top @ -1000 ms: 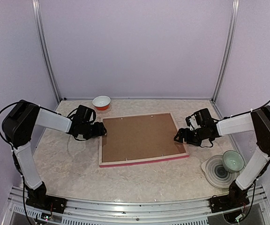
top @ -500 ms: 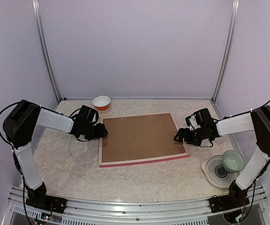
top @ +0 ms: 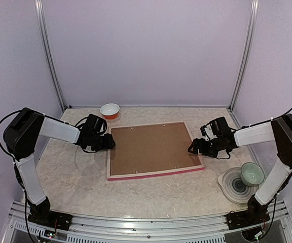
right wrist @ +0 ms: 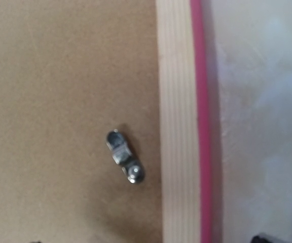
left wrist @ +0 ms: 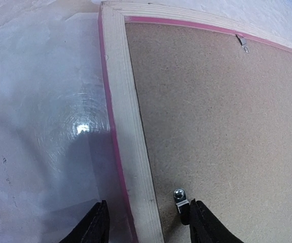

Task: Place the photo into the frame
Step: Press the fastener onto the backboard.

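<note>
The frame (top: 156, 173) lies face down mid-table, its pale wooden back up and a pink edge showing. A brown backing board (top: 153, 147) fills it, so the photo is hidden. My left gripper (top: 109, 143) is at the frame's left side. In the left wrist view its jaws (left wrist: 148, 225) stand apart across the left rail (left wrist: 128, 126) and a small metal clip (left wrist: 180, 197), gripping nothing. My right gripper (top: 193, 148) hovers at the right side, open wide over the right rail (right wrist: 176, 126) and a turned clip (right wrist: 124, 163).
A red-and-white bowl (top: 110, 110) sits behind the frame's far left corner. At the near right, a pale green bowl (top: 252, 173) rests on glass plates (top: 235, 185). Enclosure walls close in the back and both sides.
My left gripper has edged right onto the frame's left rail and its jaws have narrowed. The right arm and the frame have not moved.
</note>
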